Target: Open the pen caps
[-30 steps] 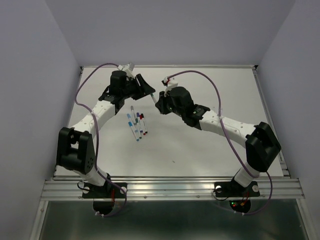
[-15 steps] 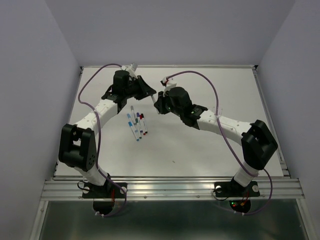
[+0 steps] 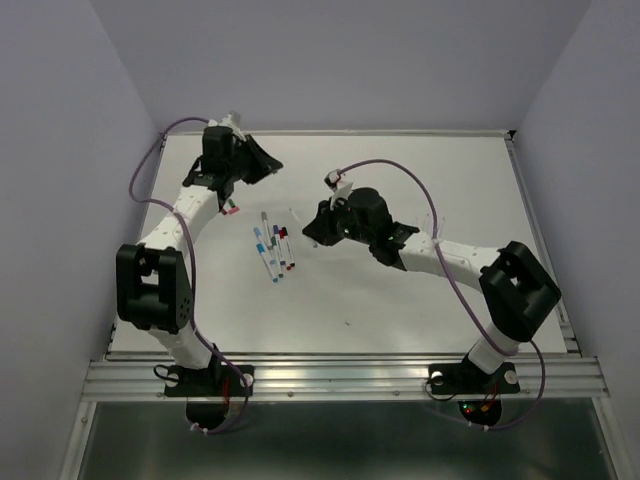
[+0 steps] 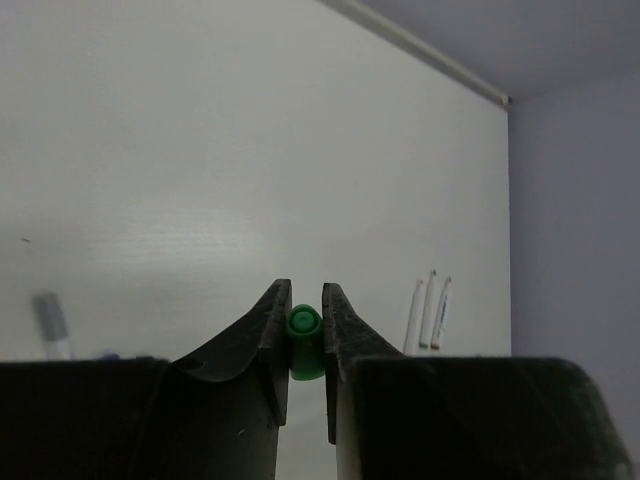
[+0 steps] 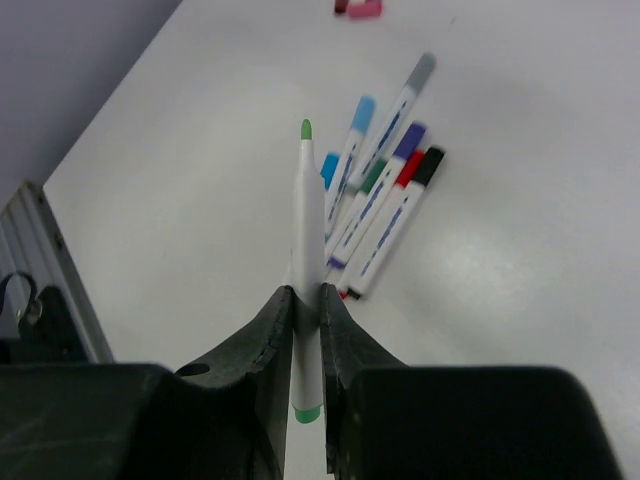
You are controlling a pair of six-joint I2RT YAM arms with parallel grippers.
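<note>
My left gripper [image 4: 305,291] is shut on a small green pen cap [image 4: 303,345], held above the table at the back left [image 3: 266,163]. My right gripper [image 5: 306,292] is shut on the barrel of an uncapped green pen [image 5: 307,225], whose bare green tip points away from it. In the top view it [image 3: 304,228] hovers just right of a cluster of several capped pens [image 3: 272,247]. That cluster shows in the right wrist view [image 5: 385,195] with light blue, grey, purple, red, green and black caps.
Loose pink and maroon caps [image 3: 230,210] lie left of the cluster and show at the top of the right wrist view [image 5: 358,8]. Three uncapped pens [image 4: 430,312] lie side by side towards the right wall. A raised rim [image 3: 520,200] borders the table.
The two grippers were close together at the table's middle back. The left has swung away to the back left with the green cap, and the right has come nearer with the pen.
</note>
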